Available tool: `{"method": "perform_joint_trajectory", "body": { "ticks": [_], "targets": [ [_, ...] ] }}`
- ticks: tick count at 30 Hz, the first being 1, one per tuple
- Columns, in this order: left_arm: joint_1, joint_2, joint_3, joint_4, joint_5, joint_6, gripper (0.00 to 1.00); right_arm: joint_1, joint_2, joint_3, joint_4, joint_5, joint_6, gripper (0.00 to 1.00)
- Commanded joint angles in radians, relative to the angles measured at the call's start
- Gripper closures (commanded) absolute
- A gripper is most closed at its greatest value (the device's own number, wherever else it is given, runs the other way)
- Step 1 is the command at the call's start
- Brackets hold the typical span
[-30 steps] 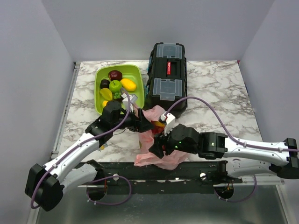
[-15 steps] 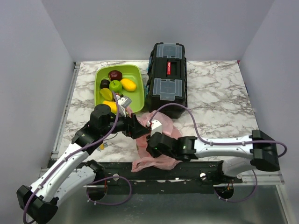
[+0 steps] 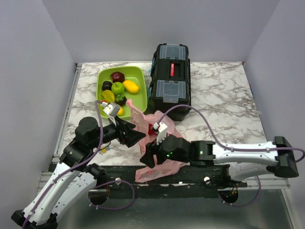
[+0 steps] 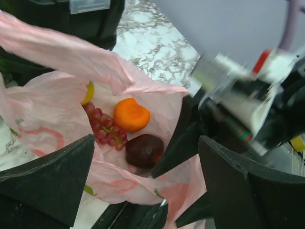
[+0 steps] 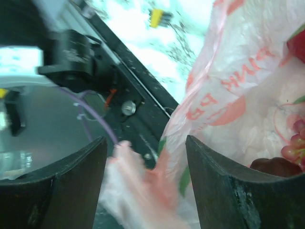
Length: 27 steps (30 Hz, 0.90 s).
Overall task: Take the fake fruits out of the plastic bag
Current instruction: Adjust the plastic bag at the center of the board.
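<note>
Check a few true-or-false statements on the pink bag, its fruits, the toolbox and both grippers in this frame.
1. The orange plastic fruit lies inside the translucent pink plastic bag. True.
2. The dark red grape bunch sits in the lime-green tray. False: it is in the bag, beside the orange fruit.
3. The left gripper is open. True.
4. The black plastic toolbox has its lid raised. False: it is closed.
5. The right gripper is shut on a fruit. False: it is open.

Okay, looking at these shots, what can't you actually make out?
Top view: the right hand covers the mouth of the plastic bag, hiding its contents.
Left wrist: a bag fold hides most of the yellow-green fruit.
Right wrist: its own finger hides most of the dark red fruit.
</note>
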<state>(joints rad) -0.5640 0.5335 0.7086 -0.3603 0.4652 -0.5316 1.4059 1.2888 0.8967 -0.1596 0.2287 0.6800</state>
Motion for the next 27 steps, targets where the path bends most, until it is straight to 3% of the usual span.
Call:
{"method": "perform_joint_trajectory", "body": {
  "ticks": [1, 8, 14, 17, 21, 27],
  "targets": [
    [0.006, -0.048, -0.023, 0.055, 0.116, 0.026, 0.10, 0.006, -0.150, 0.054, -0.127, -0.034, 0.002, 0.30],
    [0.006, -0.088, -0.092, 0.179, 0.292, -0.010, 0.08, 0.006, -0.260, 0.140, -0.396, 0.093, 0.039, 0.27],
    [-0.012, 0.014, -0.103, 0.228, 0.394, -0.036, 0.07, 0.006, -0.289, 0.166, -0.544, 0.250, 0.130, 0.27],
    [-0.113, 0.077, -0.107, 0.245, 0.294, -0.038, 0.08, 0.006, -0.260, 0.179, -0.654, 0.396, 0.244, 0.27],
    [-0.269, 0.161, -0.092, 0.236, 0.039, -0.019, 0.14, 0.006, -0.168, 0.210, -0.788, 0.522, 0.385, 0.26],
    [-0.307, 0.242, -0.160, 0.438, 0.000, -0.045, 0.17, 0.005, -0.052, 0.155, -0.836, 0.627, 0.513, 0.30]
  ]
}}
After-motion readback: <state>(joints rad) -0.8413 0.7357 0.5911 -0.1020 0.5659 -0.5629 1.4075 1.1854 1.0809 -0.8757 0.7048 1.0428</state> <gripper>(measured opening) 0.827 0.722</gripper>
